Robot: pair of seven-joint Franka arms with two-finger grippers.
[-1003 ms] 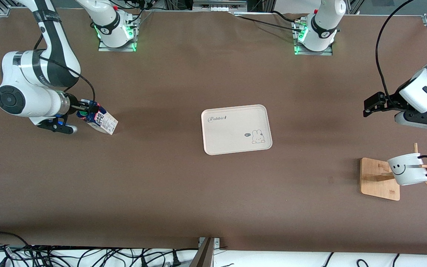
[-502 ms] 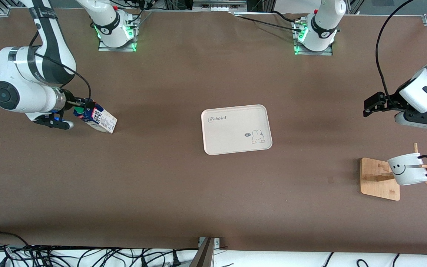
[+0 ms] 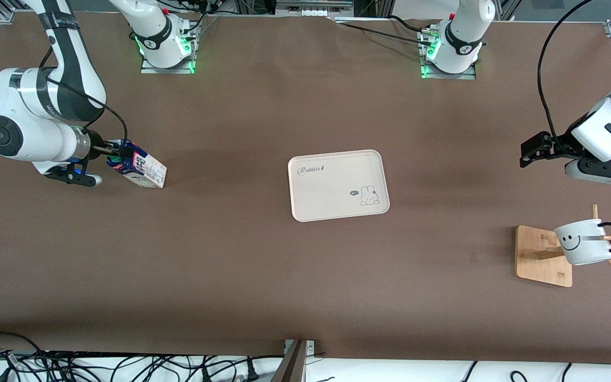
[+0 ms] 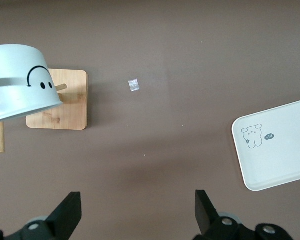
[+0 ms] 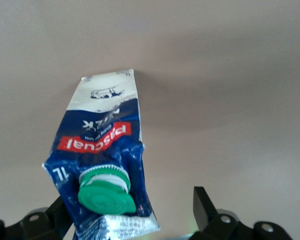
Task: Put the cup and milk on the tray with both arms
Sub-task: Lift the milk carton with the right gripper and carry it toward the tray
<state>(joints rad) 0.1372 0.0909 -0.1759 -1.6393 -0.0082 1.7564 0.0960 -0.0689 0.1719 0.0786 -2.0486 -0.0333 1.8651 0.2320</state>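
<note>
Tray (image 3: 338, 184): mid-table, bare, Rabbit lettering and bunny up. Milk (image 3: 138, 169): on the table toward the right arm's end, well apart from the tray, leaning with its green cap (image 5: 106, 192) toward the wrist. Right gripper (image 3: 112, 157): at the carton's top, fingers (image 5: 206, 209) spread to either side of the gable, one close against the carton, the other standing clear; nothing pinched yet. Cup (image 3: 584, 242): hung by its handle on a peg of the wooden stand (image 3: 543, 255), toward the left arm's end, nearer the front camera than the tray, smiley side showing. Left gripper (image 3: 536, 149): over bare table above the stand's end, fingers (image 4: 67, 215) spread, holding nothing; this arm waits. Risks, as judged: the carton leans, so an uneven close could push it over or crush the soft gable instead of seating on it; a grip so near the cap may let the body swing on lift. The cup must come off along its peg, or the handle may snag and drag the light stand.
</note>
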